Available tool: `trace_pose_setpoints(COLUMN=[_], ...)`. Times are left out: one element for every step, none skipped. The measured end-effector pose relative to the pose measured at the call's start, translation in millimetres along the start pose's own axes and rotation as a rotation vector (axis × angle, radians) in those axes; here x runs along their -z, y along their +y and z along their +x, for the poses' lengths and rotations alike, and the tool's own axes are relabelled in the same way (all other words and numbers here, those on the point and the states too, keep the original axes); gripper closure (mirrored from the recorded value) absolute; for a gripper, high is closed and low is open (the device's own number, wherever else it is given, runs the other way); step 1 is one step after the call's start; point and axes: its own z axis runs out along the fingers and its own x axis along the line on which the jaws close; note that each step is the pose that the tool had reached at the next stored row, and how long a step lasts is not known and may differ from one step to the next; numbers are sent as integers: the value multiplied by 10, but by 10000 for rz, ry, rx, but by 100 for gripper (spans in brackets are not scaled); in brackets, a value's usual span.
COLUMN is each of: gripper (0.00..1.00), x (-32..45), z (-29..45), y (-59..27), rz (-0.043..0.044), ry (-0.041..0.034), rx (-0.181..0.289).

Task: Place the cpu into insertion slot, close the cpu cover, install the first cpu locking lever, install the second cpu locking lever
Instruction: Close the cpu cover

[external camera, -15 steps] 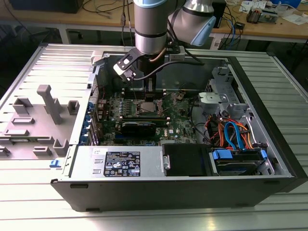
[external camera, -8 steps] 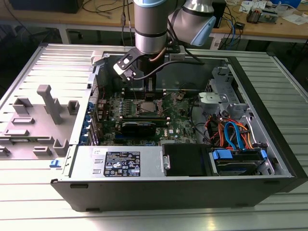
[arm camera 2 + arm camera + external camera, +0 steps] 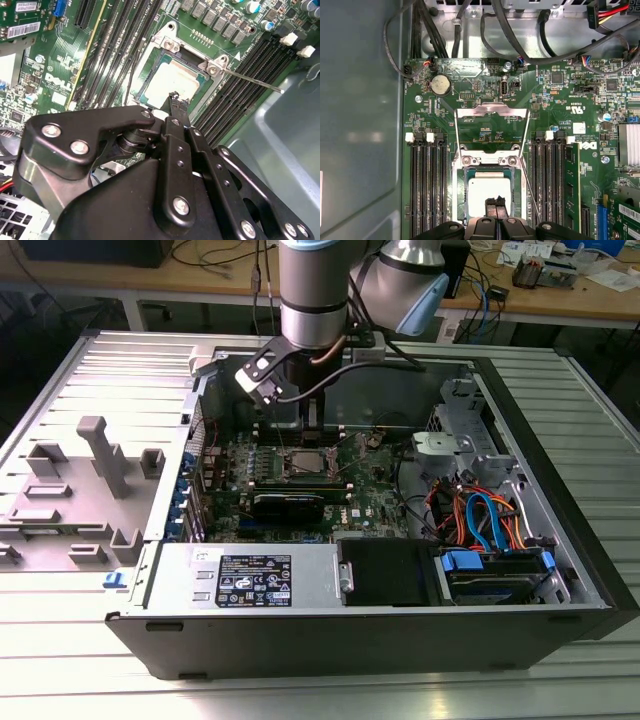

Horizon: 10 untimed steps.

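With the cpu point(image 3: 490, 192) seated in the insertion slot point(image 3: 487, 172) at the exterior view's centre, the gripper point(image 3: 496, 201) — fingertips together, holding nothing — should, I judge, press the open cpu cover point(image 3: 492, 113) down evenly.

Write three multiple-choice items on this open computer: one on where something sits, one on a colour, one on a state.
1. Where is the cpu?
A. in the insertion slot
B. on top of the power supply
C. lifted clear of the board between the fingers

2. What colour is the motherboard?
A. blue
B. green
C. red

3. How does the cpu cover stand?
A. shut down over the chip
B. open, hinged back from the socket
C. lying outside the case

Answers:
1 A: in both wrist views the silver top lies flat inside the socket's rim.
2 B: the board is green all around the socket.
3 B: in the first wrist view the frame is tipped back beyond the socket, and the chip lies bare under the gripper.
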Motion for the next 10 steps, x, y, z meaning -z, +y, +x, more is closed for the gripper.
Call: trace_pose_setpoints(gripper=[89,89,89,89,89,89,89,89,89,89], x=[3,8,13,17,24,30,43,53,59,65], z=[0,0,0,0,0,-1,-1,-1,-1,-1], y=[0,0,0,1,1,1,1,2,2,2], rz=[0,0,0,0,0,1,0,0,0,0], ry=[0,0,1,0,0,0,0,0,0,0], rx=[0,0,0,0,0,0,0,1,0,0])
